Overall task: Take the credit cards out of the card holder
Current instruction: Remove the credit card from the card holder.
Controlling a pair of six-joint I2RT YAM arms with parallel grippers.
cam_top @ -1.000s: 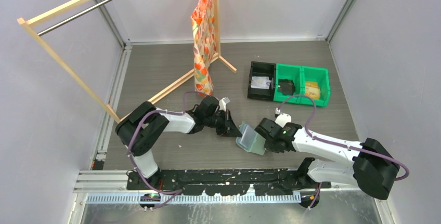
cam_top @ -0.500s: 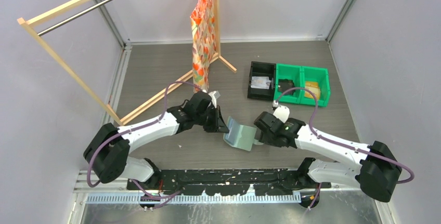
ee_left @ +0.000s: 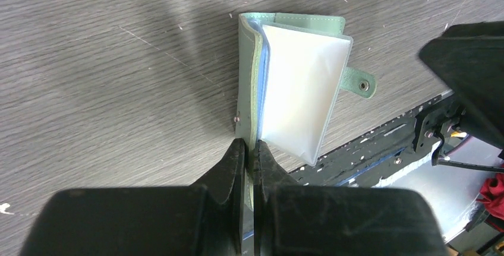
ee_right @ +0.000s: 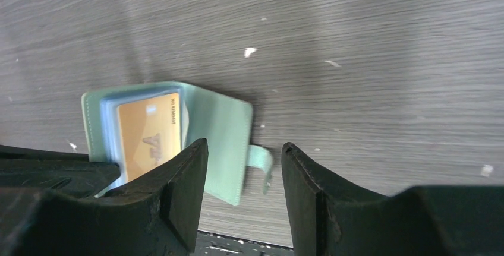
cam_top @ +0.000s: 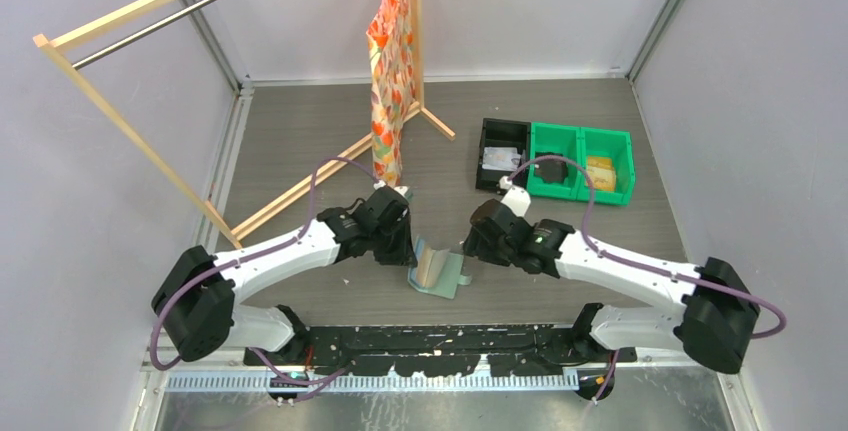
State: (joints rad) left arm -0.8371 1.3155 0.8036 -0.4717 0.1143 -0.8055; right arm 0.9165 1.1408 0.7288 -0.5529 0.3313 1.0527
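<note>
The sage-green card holder (cam_top: 437, 269) stands part-open on the table between the two arms. My left gripper (ee_left: 249, 149) is shut on the edge of one green cover (ee_left: 248, 89); pale inner sleeves (ee_left: 303, 98) fan out to its right, and the snap tab (ee_left: 359, 82) sticks out beyond them. In the right wrist view a gold credit card (ee_right: 148, 140) shows in an inner pocket of the card holder (ee_right: 223, 143). My right gripper (ee_right: 245, 149) is open just above the holder's free cover and tab (ee_right: 261, 158), holding nothing. From above, the left gripper (cam_top: 405, 249) and the right gripper (cam_top: 472, 245) flank the holder.
A black bin (cam_top: 503, 155) and two green bins (cam_top: 580, 163) sit at the back right. A wooden clothes rack (cam_top: 300, 186) with an orange patterned cloth (cam_top: 388, 81) stands at the back left. The black base rail (cam_top: 430, 336) runs just in front of the holder.
My right gripper has opened and let go of the card holder. The holder has moved left and now rests on the table, held only by the left gripper. Both arms shifted left.
</note>
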